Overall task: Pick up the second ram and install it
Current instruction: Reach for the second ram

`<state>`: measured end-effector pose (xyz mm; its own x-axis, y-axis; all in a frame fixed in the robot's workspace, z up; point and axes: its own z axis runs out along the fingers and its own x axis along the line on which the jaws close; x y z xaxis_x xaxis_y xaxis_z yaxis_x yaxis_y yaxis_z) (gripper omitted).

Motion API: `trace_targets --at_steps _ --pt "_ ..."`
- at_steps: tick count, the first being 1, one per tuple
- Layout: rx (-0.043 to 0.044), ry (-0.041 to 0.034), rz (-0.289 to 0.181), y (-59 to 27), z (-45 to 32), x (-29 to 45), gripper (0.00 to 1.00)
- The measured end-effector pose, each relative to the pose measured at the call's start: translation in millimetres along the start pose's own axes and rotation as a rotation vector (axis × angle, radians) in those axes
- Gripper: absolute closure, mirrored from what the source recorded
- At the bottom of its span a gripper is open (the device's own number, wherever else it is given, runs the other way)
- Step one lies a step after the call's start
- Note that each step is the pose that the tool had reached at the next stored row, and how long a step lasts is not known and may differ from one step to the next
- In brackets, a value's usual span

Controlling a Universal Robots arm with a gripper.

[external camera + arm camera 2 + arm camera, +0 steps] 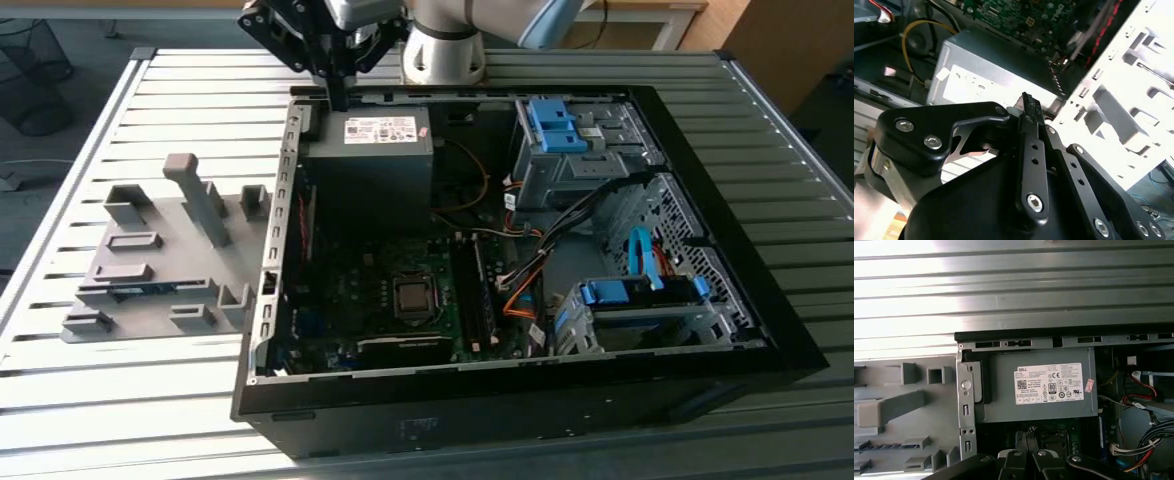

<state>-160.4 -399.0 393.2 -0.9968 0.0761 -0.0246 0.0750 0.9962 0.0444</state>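
The second ram (139,290) is a thin blue-green strip lying in a slot of the grey fixture (160,255), on the table at the exterior view's left of the computer case. My gripper (336,100) hangs over the far edge of the open case (747,330), above the corner of the grey power supply (371,150) and well away from the ram. Its black fingers (1026,107) are pressed together with nothing between them. In the first wrist view the gripper (1026,460) points at the power supply (1039,385), with the fixture (899,405) beside the case.
Inside the case lie the motherboard (387,300) with long memory slots (475,295), bundled cables (534,270) and blue drive brackets (627,290). The case stands on a ribbed metal table (134,400). The arm's base (447,50) stands behind the case.
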Motion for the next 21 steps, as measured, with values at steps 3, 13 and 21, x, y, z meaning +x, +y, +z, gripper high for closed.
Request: trace_targets --at_steps 3,13,21 --pt "0.0000 0.0001 0.000 -0.5 -0.2 7.3 0.89" --pt "0.0000 0.0000 0.000 -2.4 -0.8 31.9 0.89" --pt "0.0001 0.0001 0.000 -3.8 -1.3 50.4 0.89"
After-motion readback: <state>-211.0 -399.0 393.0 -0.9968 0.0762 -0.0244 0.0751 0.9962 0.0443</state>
